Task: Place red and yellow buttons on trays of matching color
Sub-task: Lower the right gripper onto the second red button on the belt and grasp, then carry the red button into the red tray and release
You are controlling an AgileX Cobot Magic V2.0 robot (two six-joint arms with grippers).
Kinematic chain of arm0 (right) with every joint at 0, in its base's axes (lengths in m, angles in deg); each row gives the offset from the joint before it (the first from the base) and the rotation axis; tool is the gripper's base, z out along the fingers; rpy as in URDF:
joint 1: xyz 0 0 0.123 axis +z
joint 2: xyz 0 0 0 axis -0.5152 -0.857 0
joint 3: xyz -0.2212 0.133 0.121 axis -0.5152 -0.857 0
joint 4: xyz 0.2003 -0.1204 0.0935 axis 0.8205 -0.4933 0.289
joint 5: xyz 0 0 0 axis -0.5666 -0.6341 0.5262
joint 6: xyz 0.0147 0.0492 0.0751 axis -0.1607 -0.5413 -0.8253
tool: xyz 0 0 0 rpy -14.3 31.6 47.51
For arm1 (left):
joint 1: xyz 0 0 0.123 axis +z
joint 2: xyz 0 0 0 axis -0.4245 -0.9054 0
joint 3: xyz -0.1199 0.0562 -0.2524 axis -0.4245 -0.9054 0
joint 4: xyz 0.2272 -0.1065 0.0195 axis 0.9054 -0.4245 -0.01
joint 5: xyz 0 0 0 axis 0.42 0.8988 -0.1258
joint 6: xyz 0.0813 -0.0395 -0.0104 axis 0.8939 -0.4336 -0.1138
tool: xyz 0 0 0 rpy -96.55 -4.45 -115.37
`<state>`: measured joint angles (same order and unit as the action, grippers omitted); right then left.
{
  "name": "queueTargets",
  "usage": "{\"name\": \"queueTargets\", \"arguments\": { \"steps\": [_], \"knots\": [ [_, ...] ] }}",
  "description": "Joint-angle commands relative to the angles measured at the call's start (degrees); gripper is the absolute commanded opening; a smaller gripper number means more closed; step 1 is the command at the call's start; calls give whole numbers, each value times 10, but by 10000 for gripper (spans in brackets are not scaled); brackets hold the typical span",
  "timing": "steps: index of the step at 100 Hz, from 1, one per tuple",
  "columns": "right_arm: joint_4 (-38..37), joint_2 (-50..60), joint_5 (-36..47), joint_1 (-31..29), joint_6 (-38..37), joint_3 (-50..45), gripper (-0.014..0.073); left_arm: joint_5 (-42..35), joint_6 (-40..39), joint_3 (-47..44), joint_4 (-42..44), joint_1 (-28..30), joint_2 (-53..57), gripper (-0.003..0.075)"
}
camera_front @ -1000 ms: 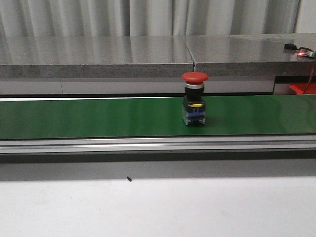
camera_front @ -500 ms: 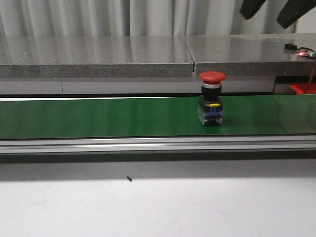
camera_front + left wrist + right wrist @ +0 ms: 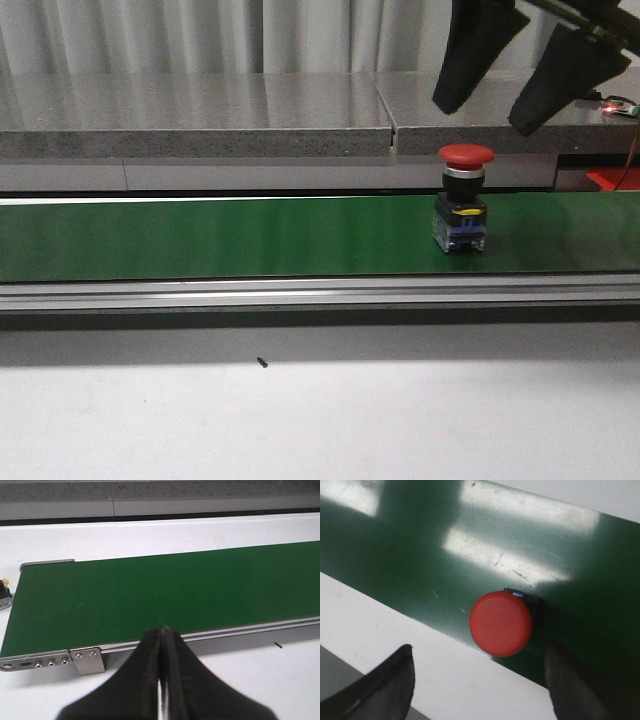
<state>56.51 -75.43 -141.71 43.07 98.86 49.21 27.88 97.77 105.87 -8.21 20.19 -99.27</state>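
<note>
A red mushroom-head button (image 3: 467, 155) on a black and blue base stands upright on the green conveyor belt (image 3: 200, 238), right of centre. My right gripper (image 3: 482, 115) hangs open above it, both fingers still clear of the cap. From the right wrist view the red button (image 3: 500, 623) lies between and beyond the two spread fingertips (image 3: 395, 680), apart from both. My left gripper (image 3: 162, 630) is shut with nothing in it, over the white table near the belt's end. No yellow button and no trays show.
A grey stone ledge (image 3: 200, 115) runs behind the belt. A red object (image 3: 612, 180) and a small lit board (image 3: 615, 104) sit at the far right. A metal end bracket (image 3: 87, 660) closes the belt's corner, and a small part (image 3: 5, 594) lies beside it.
The red button has travelled to the right along the belt. My right gripper has come down from the top of the front view towards it.
</note>
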Motion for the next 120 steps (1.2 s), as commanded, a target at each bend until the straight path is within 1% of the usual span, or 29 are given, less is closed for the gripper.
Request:
{"name": "queueTargets", "arguments": {
  "steps": [1, 18, 37, 44, 50, 51, 56, 61, 70, 83, 96, 110, 120],
  "knots": [
    [17, 11, 31, 1, 7, 14, 538, -35, -2, 14, -9, -5, -1, -20],
    [15, -23, 58, 1, 7, 14, 538, -35, -2, 14, -9, -5, -1, -20],
    [-7, -53, 52, 1, 7, 14, 529, -35, -2, 14, -9, -5, -1, -20],
    [-23, -57, 47, 1, 7, 14, 468, -35, -2, 14, -9, -5, -1, -20],
    [-32, -58, 44, 1, 7, 14, 374, -35, -2, 14, -9, -5, -1, -20],
    [-33, -58, 44, 1, 7, 14, 374, -35, -2, 14, -9, -5, -1, -20],
    [-35, -58, 44, 1, 7, 14, 299, -35, -2, 14, -9, -5, -1, -20],
    [-35, -58, 44, 1, 7, 14, 244, -35, -2, 14, -9, -5, -1, -20],
    [-35, -57, 47, 1, 7, 14, 181, -35, -2, 14, -9, -5, -1, -20],
    [-47, -41, 53, -1, 7, 18, 162, -35, -2, 14, -9, -5, -1, -20],
    [-85, -13, 51, -17, 7, 40, 162, -35, -2, 14, -9, -5, -1, -20],
    [-103, 6, 53, -60, 7, 76, 162, -35, -2, 14, -9, -5, -1, -20],
    [-103, 7, 55, -105, 7, 103, 162, -35, -2, 14, -9, -5, -1, -20]
  ]
}}
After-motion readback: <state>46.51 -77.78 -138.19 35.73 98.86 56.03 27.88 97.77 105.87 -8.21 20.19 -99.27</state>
